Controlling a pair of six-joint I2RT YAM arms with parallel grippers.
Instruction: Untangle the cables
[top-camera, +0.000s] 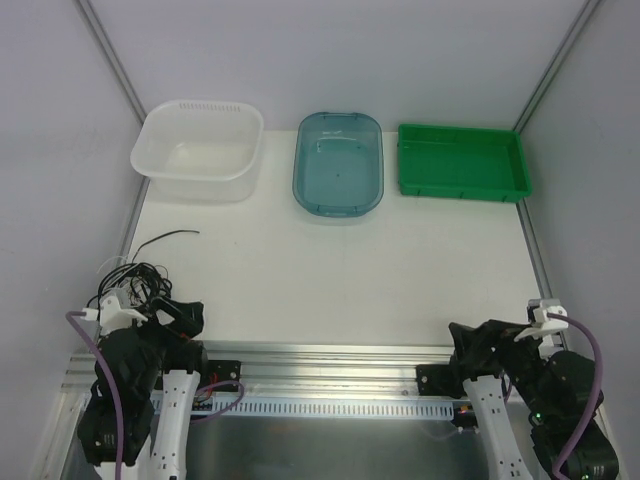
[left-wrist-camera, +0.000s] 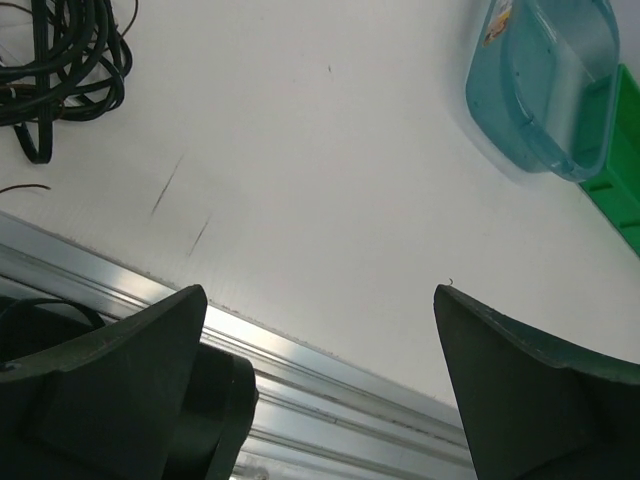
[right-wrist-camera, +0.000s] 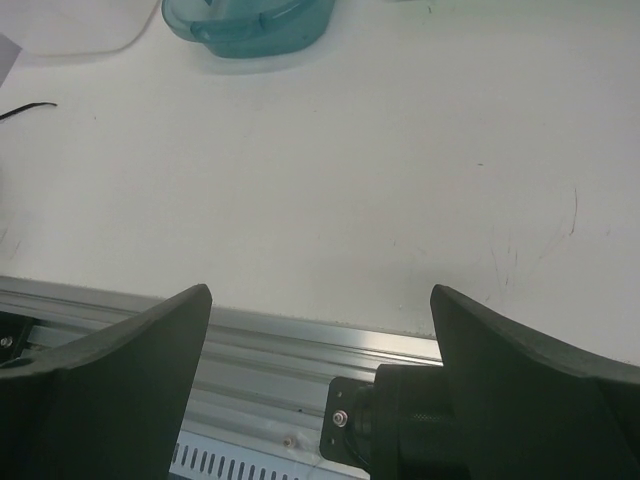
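A tangle of thin black cables (top-camera: 137, 278) lies at the near left of the white table, with one loose end (top-camera: 170, 236) stretching toward the middle. In the left wrist view the coil (left-wrist-camera: 60, 60) is at the top left. My left gripper (top-camera: 185, 318) sits just right of the tangle at the table's near edge, open and empty (left-wrist-camera: 320, 380). My right gripper (top-camera: 470, 345) rests at the near right edge, open and empty (right-wrist-camera: 320, 380), far from the cables. A cable end (right-wrist-camera: 28, 109) shows at the left of the right wrist view.
Along the back stand a white basket (top-camera: 198, 150), a blue translucent tub (top-camera: 339, 162) and a green tray (top-camera: 461, 161). A metal rail (top-camera: 330, 352) runs along the table's near edge. Frame posts flank both sides.
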